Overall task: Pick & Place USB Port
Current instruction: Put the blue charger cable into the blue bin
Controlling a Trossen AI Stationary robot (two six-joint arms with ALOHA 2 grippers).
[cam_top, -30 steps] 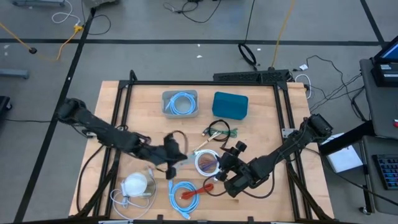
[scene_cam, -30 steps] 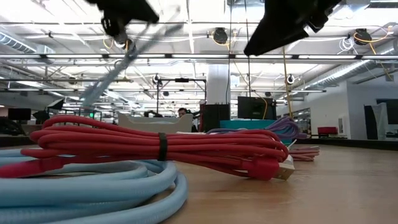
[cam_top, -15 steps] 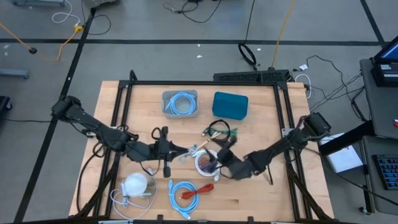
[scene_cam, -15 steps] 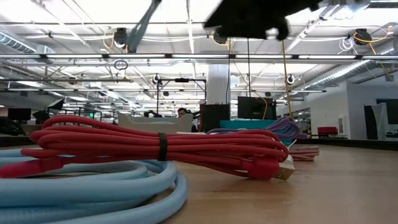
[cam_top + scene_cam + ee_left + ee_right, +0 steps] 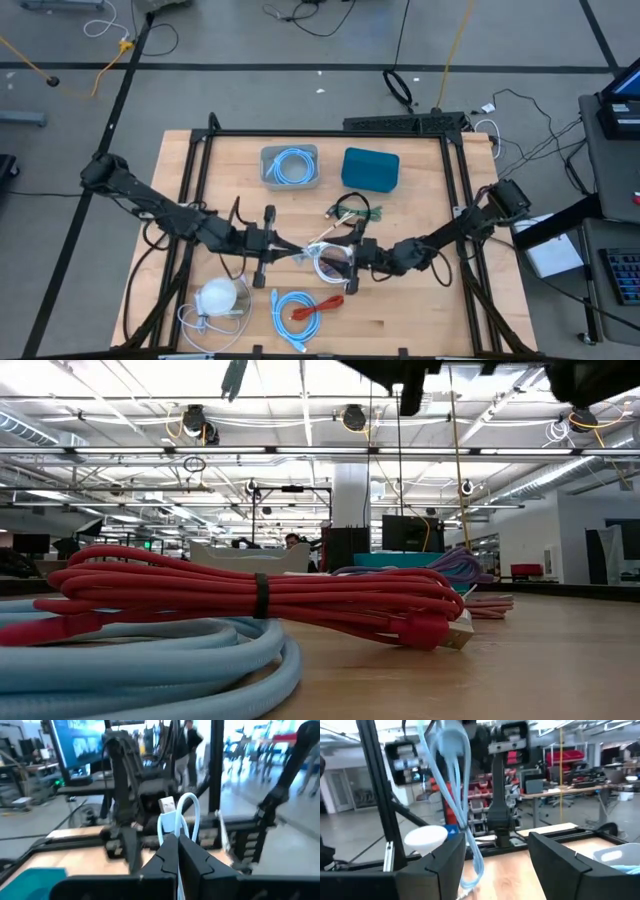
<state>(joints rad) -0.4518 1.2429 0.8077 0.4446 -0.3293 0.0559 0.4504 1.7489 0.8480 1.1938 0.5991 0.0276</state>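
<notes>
Light-blue USB cable (image 5: pixel 176 817): pinched between the left gripper's fingers (image 5: pixel 167 857), looped up above them with its silver plug end sticking out, lifted off the tabletop around the middle.
Left gripper (image 5: pixel 272 243): clamped tight on that cable, sitting mid-tabletop, pointed toward the other arm.
Right gripper (image 5: pixel 352 262): just across from the left one, fingers (image 5: pixel 560 862) spread wide apart, nothing clamped. In its wrist view the dangling pale blue loop hangs right by one finger, can't tell if it's actually touching.
Gap between the two: small, the white strand of cable bridges it in the high view.
White cable coil (image 5: pixel 331 260): lying on the wood right under the right gripper.
Red cable (image 5: pixel 260 595): bundled with a dark tie, resting on top of a blue cable coil (image 5: pixel 150 665) at the near edge; same pair shows in the high view, red one beside the blue coil.
Grey bin (image 5: pixel 290 166): far side of the tabletop (image 5: pixel 420 310), has another blue coil inside.
Teal box (image 5: pixel 370 168): just beside the bin.
Green-and-black cable tangle (image 5: pixel 350 210): near the middle, below the teal box in the high view.
White round thing (image 5: pixel 217 296): near the left front corner, sitting on a loose cable.
</notes>
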